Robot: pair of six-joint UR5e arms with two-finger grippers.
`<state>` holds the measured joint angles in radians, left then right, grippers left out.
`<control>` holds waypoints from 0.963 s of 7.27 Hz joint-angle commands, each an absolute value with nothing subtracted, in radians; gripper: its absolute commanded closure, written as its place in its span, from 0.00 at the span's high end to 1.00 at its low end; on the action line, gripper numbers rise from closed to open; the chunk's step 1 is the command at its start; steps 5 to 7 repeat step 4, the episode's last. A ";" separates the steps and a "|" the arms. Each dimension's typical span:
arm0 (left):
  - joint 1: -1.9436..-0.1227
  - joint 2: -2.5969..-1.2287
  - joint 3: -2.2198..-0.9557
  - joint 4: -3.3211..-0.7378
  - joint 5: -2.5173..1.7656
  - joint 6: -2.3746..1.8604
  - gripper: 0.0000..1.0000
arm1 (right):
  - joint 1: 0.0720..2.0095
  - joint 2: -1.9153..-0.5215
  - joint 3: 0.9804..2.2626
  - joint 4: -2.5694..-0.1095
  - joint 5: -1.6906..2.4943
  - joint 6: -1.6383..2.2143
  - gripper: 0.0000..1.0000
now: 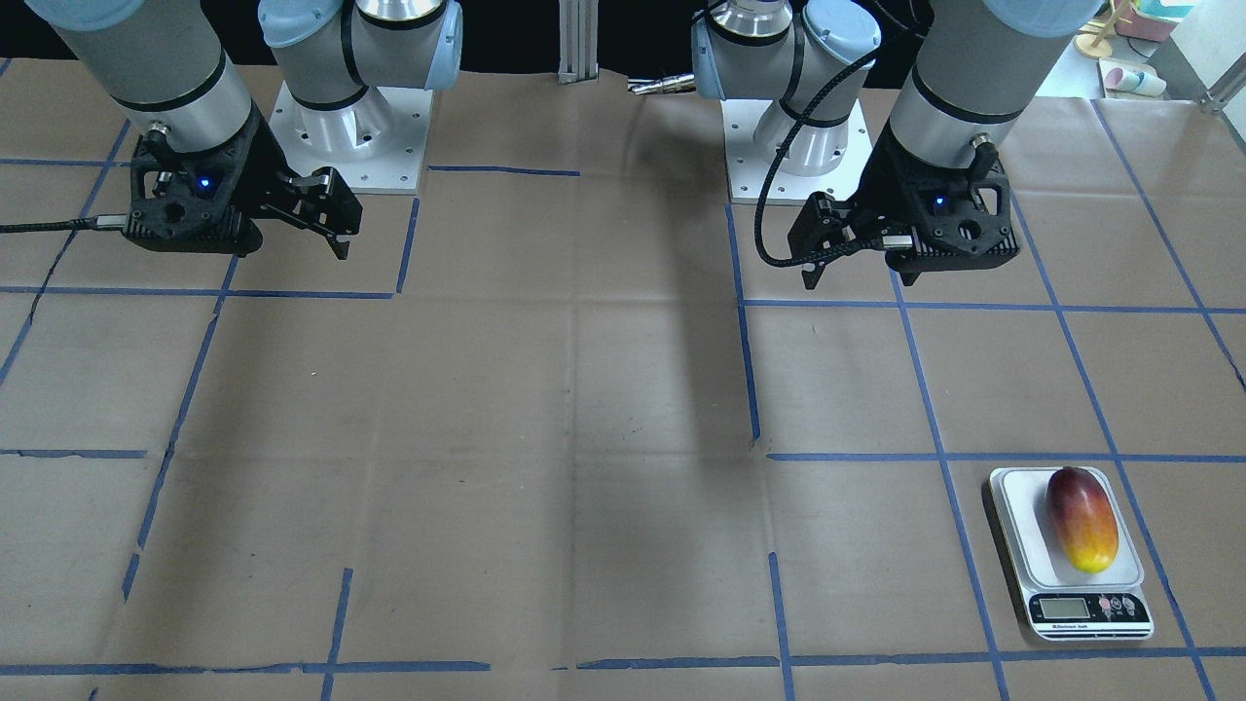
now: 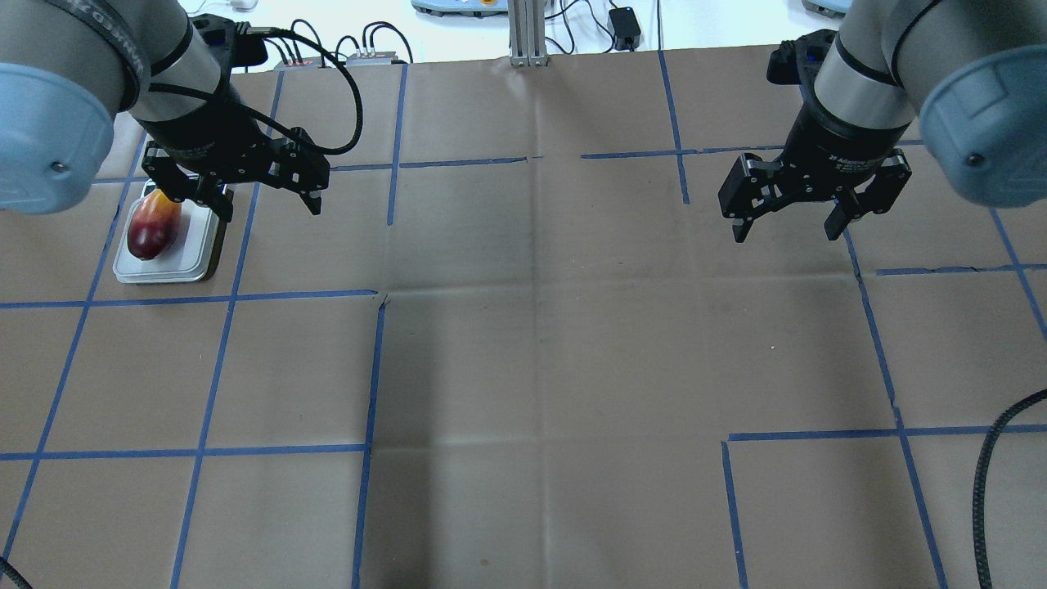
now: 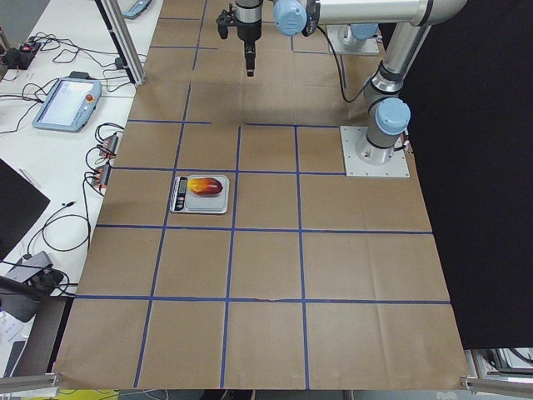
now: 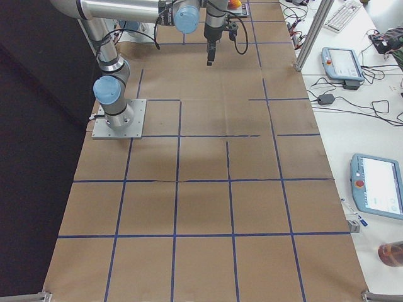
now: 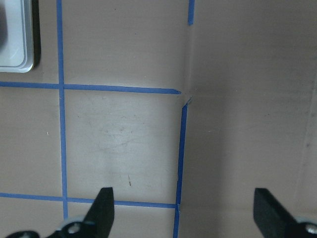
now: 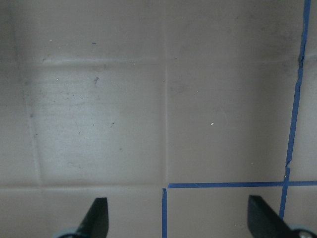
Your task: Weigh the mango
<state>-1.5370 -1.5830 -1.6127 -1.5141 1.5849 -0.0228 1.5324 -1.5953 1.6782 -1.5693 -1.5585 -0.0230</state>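
Note:
The mango (image 1: 1081, 521) lies lengthwise on the white platform of a small kitchen scale (image 1: 1012, 526), red end toward the robot and yellow end by the display. It also shows in the overhead view (image 2: 151, 229) and the exterior left view (image 3: 210, 185). My left gripper (image 2: 266, 204) is open and empty, raised above the table just right of the scale (image 2: 164, 270); its wrist view shows only a corner of the scale (image 5: 15, 44). My right gripper (image 2: 785, 233) is open and empty, raised over bare paper on the far side of the table.
Brown paper with a grid of blue tape lines (image 2: 376, 368) covers the table. The two arm bases (image 1: 350, 127) stand at the robot's edge. Teach pendants and cables (image 3: 67, 104) lie on the white bench beyond the table's far edge. A post (image 2: 523, 33) stands at the far edge's middle.

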 commanded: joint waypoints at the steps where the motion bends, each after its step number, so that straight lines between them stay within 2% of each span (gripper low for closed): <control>1: -1.537 -1.583 -1.611 -1.513 1.586 -0.028 1.00 | 1.532 -1.595 1.678 -1.569 -1.559 -0.023 1.00; 7: -1.537 -1.583 -1.609 -1.513 1.585 -0.032 1.00 | 1.532 -1.595 1.678 -1.569 -1.559 -0.023 1.00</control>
